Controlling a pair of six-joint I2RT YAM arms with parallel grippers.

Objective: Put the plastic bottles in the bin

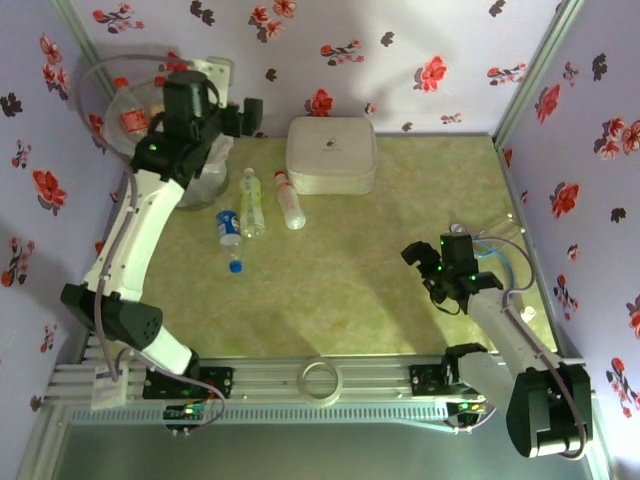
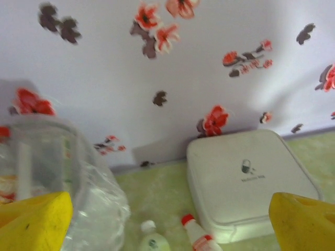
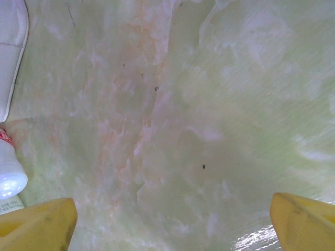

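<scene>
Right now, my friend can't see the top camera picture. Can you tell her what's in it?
The left arm reaches to the bin in the far left corner, with a red-labelled bottle inside. Three bottles lie on the green table beside a white box, and the right arm is on the right.

Left arm [image 1: 135,235]: shoulder at the near left, elbow folded low, white forearm stretched far forward and slightly rightward, with the wrist turned so the left gripper [image 1: 243,118] faces forward; its yellow fingers [image 2: 36,225] stand wide apart with nothing between them. Right arm [image 1: 500,335]: shoulder at the near right, forearm angled forward and inward, held low. Right gripper [image 1: 435,245]: pointed down, yellow fingers [image 3: 39,225] spread wide, gripping nothing.
</scene>
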